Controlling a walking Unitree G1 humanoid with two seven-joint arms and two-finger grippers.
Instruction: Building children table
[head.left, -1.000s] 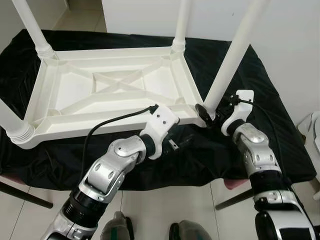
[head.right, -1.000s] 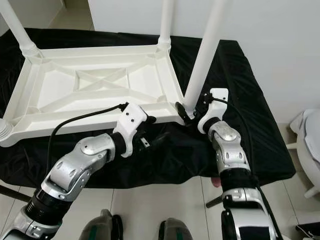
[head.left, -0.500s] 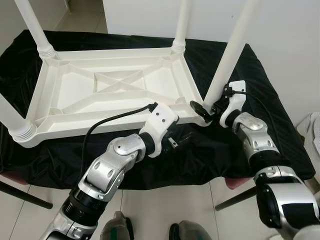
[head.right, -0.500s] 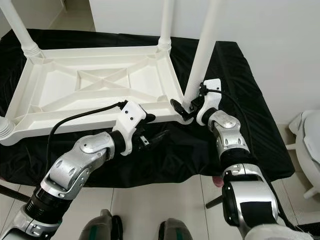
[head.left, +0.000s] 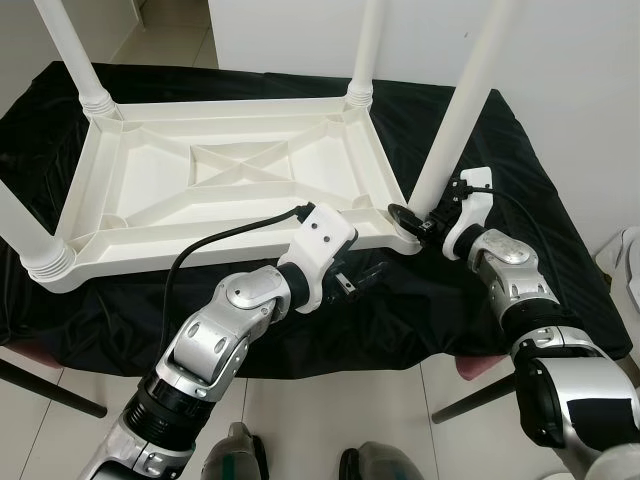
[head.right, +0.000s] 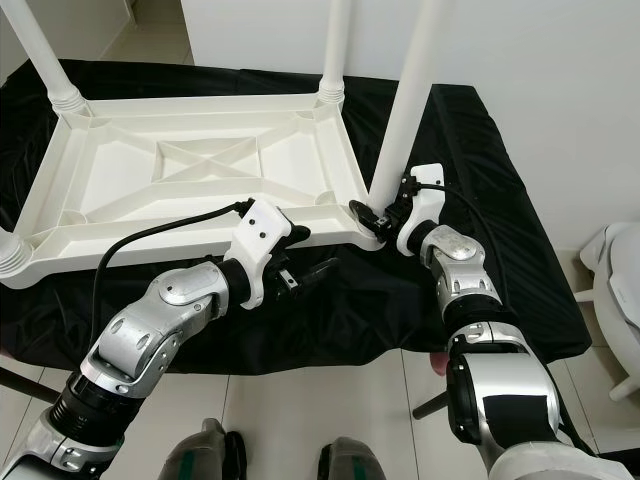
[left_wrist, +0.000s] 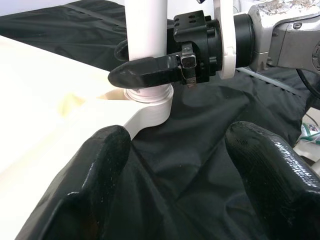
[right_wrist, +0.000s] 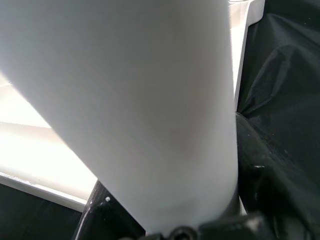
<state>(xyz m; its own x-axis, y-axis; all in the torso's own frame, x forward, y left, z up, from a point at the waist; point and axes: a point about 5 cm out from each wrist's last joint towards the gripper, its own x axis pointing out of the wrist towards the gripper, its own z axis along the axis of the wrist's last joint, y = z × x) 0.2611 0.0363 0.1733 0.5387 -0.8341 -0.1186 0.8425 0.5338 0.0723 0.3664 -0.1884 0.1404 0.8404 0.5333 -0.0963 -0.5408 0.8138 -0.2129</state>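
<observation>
A white plastic children's table (head.left: 230, 180) lies upside down on a black cloth (head.left: 520, 150), its legs pointing up. My right gripper (head.left: 412, 220) is shut on the near-right leg (head.left: 460, 110) just above its socket at the table's corner. The left wrist view has one black finger (left_wrist: 150, 70) lying across the front of that leg (left_wrist: 146, 30). In the right wrist view the leg (right_wrist: 130, 100) is close up. My left gripper (head.left: 362, 280) hangs open over the cloth just in front of the table's near edge, its fingers (left_wrist: 105, 150) apart with nothing between them.
The cloth-covered surface ends close in front of me, with tiled floor (head.left: 300, 420) below. A dark support leg (head.left: 470, 395) sticks out at the lower right. A white object (head.right: 615, 290) stands at the far right edge. A white wall (head.left: 600, 80) rises behind.
My right wrist has turned a little around the base of the near-right leg while staying closed on it. The left arm has hardly moved. The view has shifted slightly.
</observation>
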